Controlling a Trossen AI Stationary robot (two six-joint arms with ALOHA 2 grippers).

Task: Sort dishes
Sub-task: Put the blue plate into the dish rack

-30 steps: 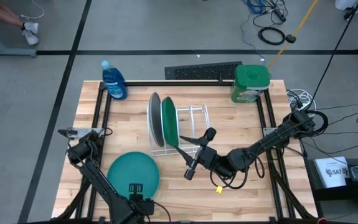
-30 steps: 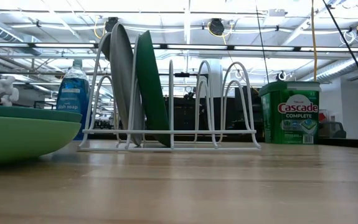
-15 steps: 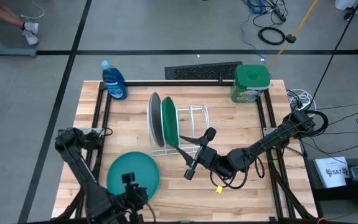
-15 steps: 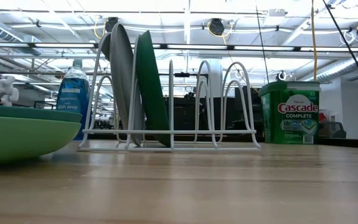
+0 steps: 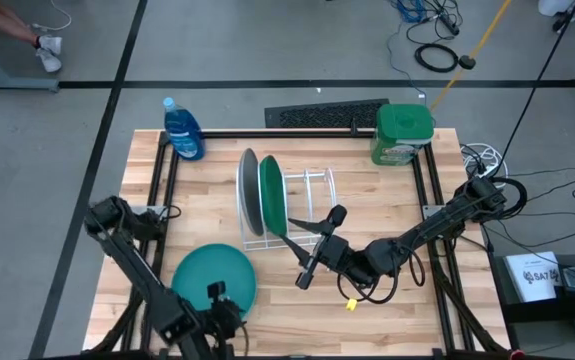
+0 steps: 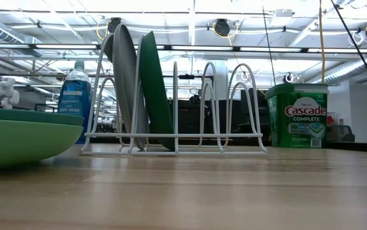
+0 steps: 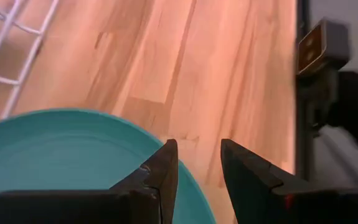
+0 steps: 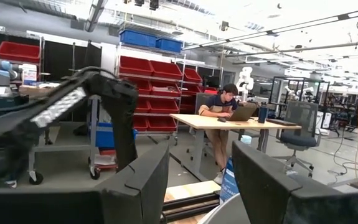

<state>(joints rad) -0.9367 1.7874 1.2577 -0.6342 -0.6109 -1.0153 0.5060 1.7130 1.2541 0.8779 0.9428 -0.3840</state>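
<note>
The teal plate [image 5: 212, 272] lies flat near the table's near-left corner, stacked on the light green plate [image 6: 17, 137]. The grey plate [image 5: 248, 190] and the dark green plate [image 5: 270, 195] stand on edge in the left slots of the white wire rack [image 5: 312, 205]. My left gripper [image 5: 215, 294] hovers open over the teal plate's near rim [image 7: 166, 149], one finger over the plate and one beyond it. My right gripper [image 5: 317, 246] waits open, just right of the rack's near side, fingers level [image 8: 200, 168].
A blue dish-soap bottle [image 5: 183, 130] stands at the far-left corner and a green detergent tub [image 5: 403, 133] at the far right. Black frame rails run along the table's sides. Bare wood lies between the rack and the near edge. A person sits at a desk [image 8: 225, 102] far behind.
My left arm has swung its elbow up and toward the table's left edge, while its gripper has stayed over the teal plate's near rim, rising a little and turning clearly. The plates and my right arm have kept still.
</note>
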